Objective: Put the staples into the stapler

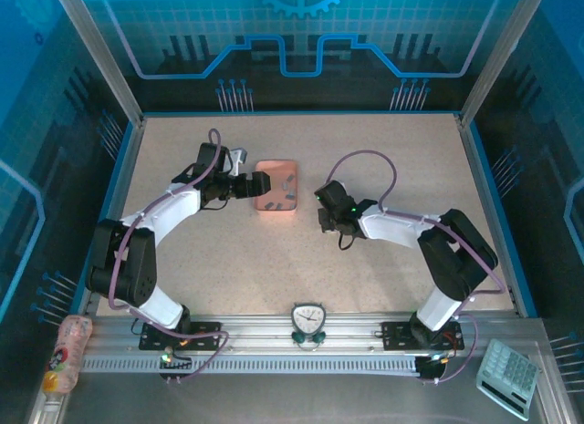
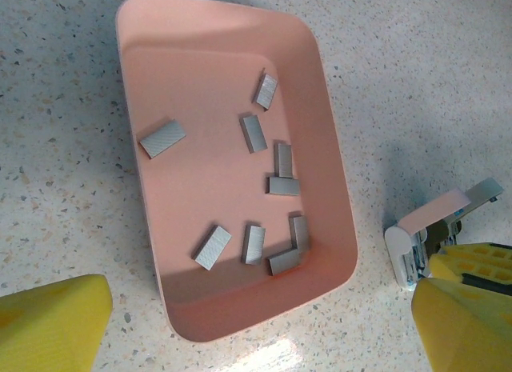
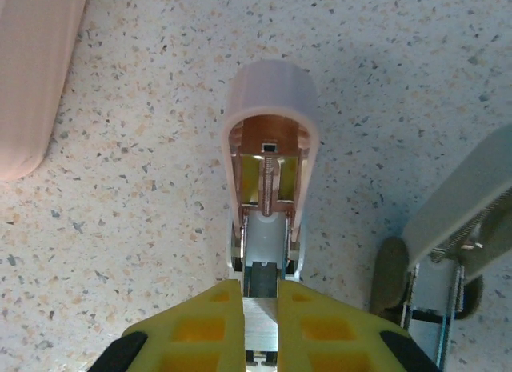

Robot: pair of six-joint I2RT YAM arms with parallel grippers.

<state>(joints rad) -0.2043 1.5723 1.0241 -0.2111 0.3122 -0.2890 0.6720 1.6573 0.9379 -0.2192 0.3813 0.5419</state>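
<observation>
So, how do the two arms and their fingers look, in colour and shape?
Both arms have black joints and white links: left arm, right arm. A thin purple cable loops along each. A small green light glows near the right wrist. The fingers are blocky and bright yellow.

Robot lab test cell: speckled table (image 1: 274,260) fenced by aluminium posts (image 1: 99,52), blue printed panels (image 1: 301,41) at 12 o'clock, mounting rail (image 1: 255,346) at 6.

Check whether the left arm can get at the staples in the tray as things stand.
Likely yes. The left gripper hangs wide open by the tray, the staples lie loose and uncovered, and the right gripper holds a staple block over the stapler off beside it.
</observation>
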